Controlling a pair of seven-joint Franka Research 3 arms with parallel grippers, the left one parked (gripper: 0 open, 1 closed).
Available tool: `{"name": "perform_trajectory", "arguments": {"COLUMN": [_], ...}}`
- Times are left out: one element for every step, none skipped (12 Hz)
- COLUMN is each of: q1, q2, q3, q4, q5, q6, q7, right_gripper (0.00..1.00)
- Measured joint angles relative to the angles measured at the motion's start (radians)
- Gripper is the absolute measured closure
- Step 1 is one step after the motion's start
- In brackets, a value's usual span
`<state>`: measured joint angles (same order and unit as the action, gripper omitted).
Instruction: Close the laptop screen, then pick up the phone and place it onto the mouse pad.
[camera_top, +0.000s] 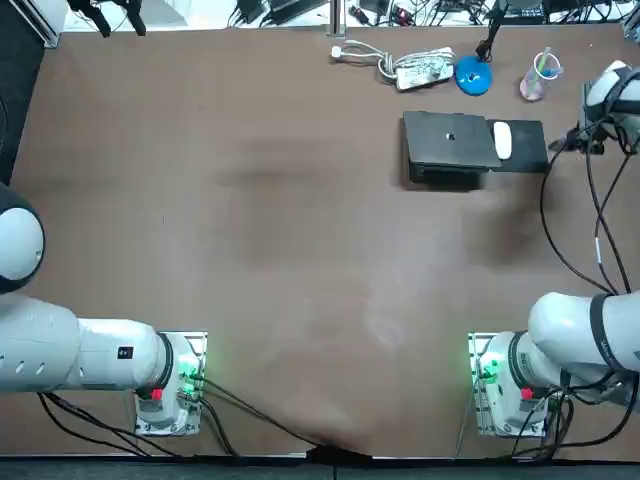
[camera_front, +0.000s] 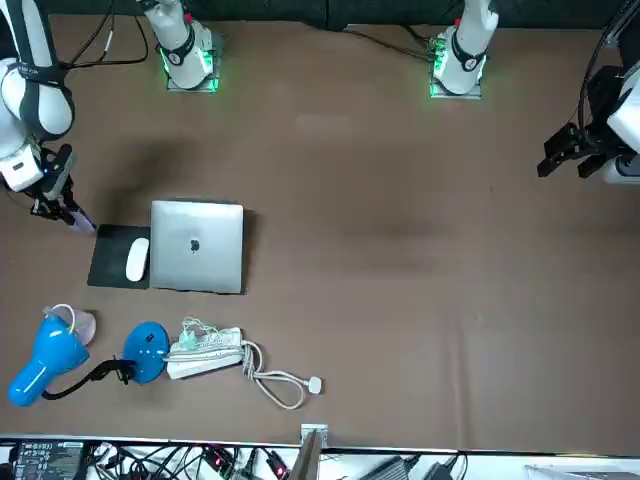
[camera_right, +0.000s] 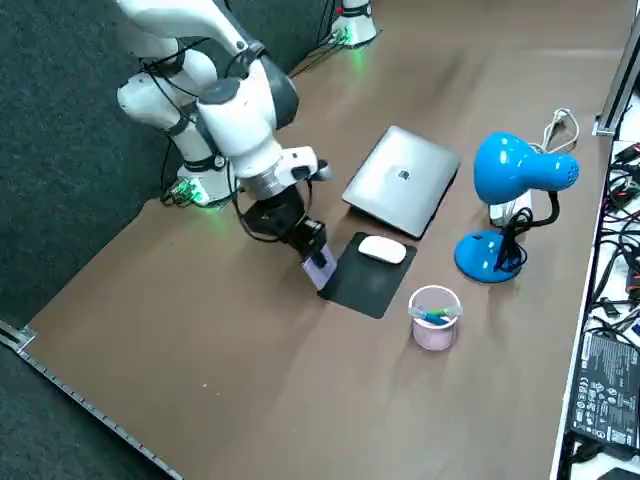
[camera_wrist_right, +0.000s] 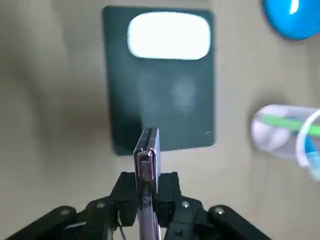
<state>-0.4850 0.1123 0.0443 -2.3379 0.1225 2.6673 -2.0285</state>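
The silver laptop (camera_top: 450, 140) (camera_front: 197, 245) (camera_right: 402, 180) lies with its lid down flat. Beside it is the black mouse pad (camera_top: 526, 156) (camera_front: 108, 262) (camera_right: 365, 285) (camera_wrist_right: 160, 100), with a white mouse (camera_top: 502, 140) (camera_front: 136, 260) (camera_right: 382, 250) (camera_wrist_right: 168, 36) on its laptop-side half. My right gripper (camera_right: 312, 250) (camera_wrist_right: 147, 189) (camera_front: 62, 208) is shut on the phone (camera_right: 319, 268) (camera_wrist_right: 147, 150) (camera_front: 82, 222), held edge-on. It hangs just outside the pad's outer edge, at the table's right side.
A blue desk lamp (camera_top: 473, 75) (camera_front: 50, 360) (camera_right: 515, 180), a clear cup of pens (camera_top: 540, 78) (camera_right: 433, 318) (camera_wrist_right: 285, 135) and a white power strip with cable (camera_top: 420, 68) (camera_front: 205, 352) stand beyond the laptop and pad.
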Motion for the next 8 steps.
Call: {"name": "perform_trajectory", "arguments": {"q1": [0.020, 0.038, 0.052, 0.063, 0.071, 0.075, 0.079, 0.085], "q2": [0.007, 0.021, 0.042, 0.068, 0.095, 0.120, 0.140, 0.157], "q3": [0.000, 0.001, 0.001, 0.001, 0.001, 0.001, 0.001, 0.001], "q4": [0.023, 0.046, 0.070, 0.093, 0.114, 0.129, 0.140, 0.147], "q5": [0.000, 0.000, 0.001, 0.001, 0.008, 0.022, 0.038, 0.052], "q6": [-0.001, -0.002, -0.002, -0.002, -0.002, -0.002, 0.000, 0.001], "q7": [0.016, 0.030, 0.038, 0.044, 0.047, 0.047, 0.047, 0.047], "right_gripper": [0.78, 0.78, 0.78, 0.78, 0.78, 0.78, 0.78, 0.78]}}
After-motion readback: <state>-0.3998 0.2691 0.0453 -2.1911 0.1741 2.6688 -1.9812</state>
